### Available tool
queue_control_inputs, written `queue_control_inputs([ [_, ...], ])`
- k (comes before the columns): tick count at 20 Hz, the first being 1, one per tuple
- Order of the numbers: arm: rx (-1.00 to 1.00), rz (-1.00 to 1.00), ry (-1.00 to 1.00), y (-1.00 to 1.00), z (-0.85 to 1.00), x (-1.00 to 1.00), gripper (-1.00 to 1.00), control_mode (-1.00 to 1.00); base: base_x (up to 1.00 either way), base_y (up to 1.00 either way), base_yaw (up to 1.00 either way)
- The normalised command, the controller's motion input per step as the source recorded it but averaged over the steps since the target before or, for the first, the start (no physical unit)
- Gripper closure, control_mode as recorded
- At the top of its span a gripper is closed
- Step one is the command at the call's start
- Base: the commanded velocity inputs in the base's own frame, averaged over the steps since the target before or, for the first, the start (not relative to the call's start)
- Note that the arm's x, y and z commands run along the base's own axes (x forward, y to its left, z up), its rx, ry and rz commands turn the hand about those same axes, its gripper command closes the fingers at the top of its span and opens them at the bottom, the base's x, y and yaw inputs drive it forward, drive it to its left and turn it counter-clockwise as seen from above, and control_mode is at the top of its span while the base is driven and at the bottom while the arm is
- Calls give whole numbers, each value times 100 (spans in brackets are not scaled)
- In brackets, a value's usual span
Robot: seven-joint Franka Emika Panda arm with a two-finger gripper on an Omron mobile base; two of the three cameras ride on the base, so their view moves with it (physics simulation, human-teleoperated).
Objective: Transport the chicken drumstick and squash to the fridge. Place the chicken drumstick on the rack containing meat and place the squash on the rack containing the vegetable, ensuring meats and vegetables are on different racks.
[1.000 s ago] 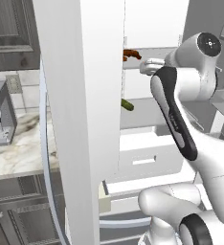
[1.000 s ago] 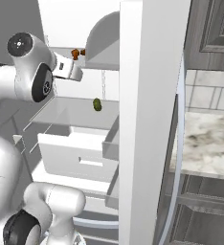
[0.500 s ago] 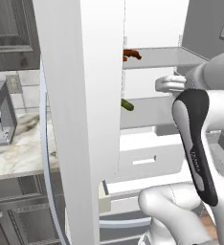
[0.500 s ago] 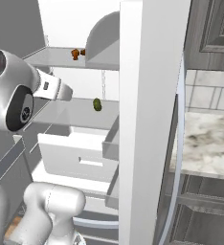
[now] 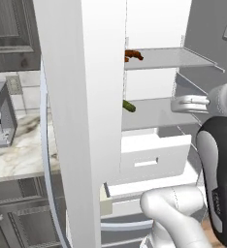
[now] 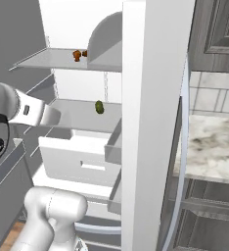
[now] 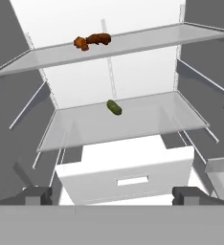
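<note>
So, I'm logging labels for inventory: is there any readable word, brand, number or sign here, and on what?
None: no readable text on the fridge, its shelves, the drawer, or the food.
Small white marks on the arm's dark joint cover: too small to read.

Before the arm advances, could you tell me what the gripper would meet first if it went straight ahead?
The open gripper points into the fridge, toward the lower pale shelf; likely that first, though depth is unclear.
</note>
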Motion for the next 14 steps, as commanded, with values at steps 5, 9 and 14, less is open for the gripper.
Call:
queue_control_inputs([
  [5,0,0,4,0,0,-82,-100,-100,0,0,0],
  [9,0,0,0,0,0,-25,-100,100,-75,0,0],
  [14,0,0,0,0,0,0,-100,100,-100,0,0],
])
